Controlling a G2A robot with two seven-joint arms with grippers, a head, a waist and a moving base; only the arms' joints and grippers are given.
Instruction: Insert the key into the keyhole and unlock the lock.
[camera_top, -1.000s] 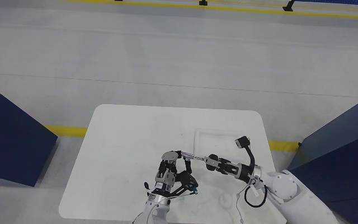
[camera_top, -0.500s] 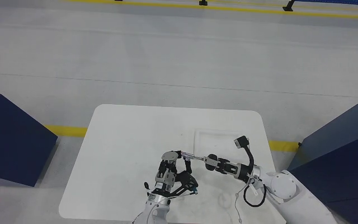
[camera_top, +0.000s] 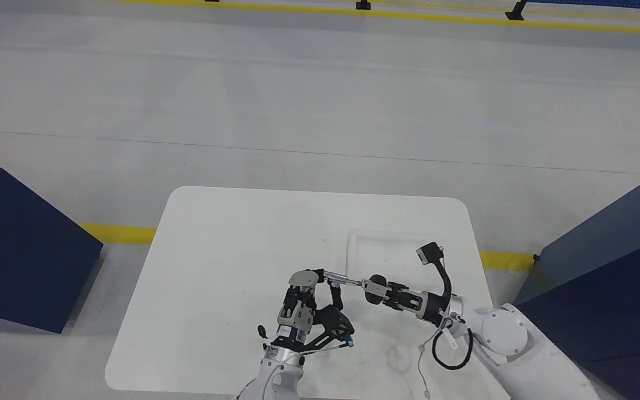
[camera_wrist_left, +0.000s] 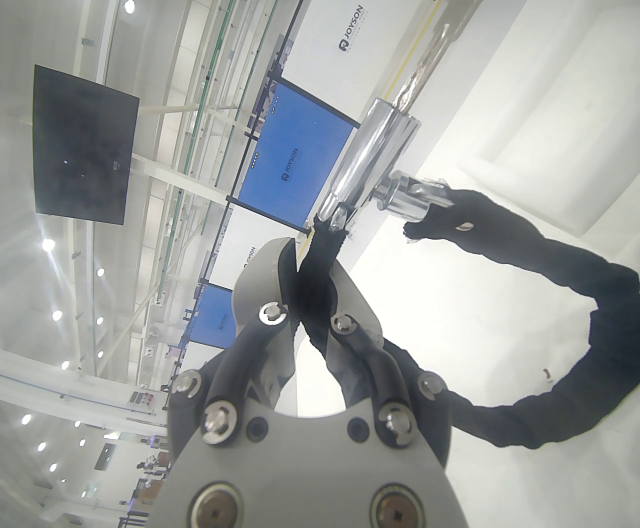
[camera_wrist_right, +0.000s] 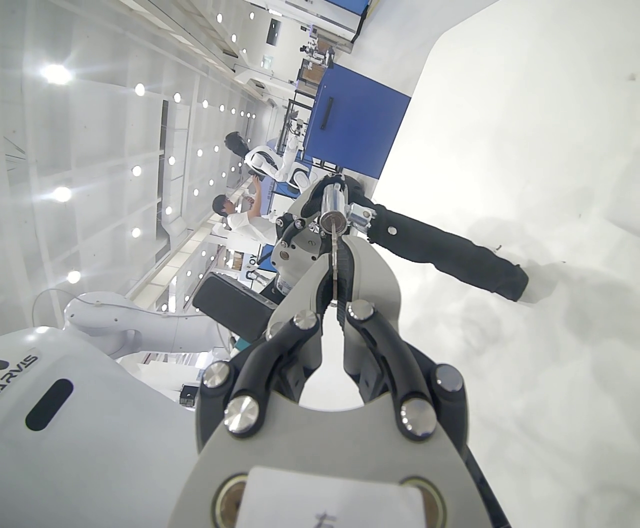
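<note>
right gripper (camera_top: 368, 287) pinches key (camera_wrist_right: 333, 250); lock (camera_wrist_left: 375, 145) at 9 o'clock, left gripper (camera_wrist_left: 310, 270) clamping only its cable (camera_wrist_left: 550, 410); we fear lock swivels under turning.

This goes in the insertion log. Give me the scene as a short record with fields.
left gripper: shut on the lock's black cable, next to its chrome cylinder
right gripper: shut on the key
key: in line with the cylinder, tip at the keyhole; depth cannot be told
cable end: appears seated in the cylinder's side
table: white, beneath both grippers
</note>
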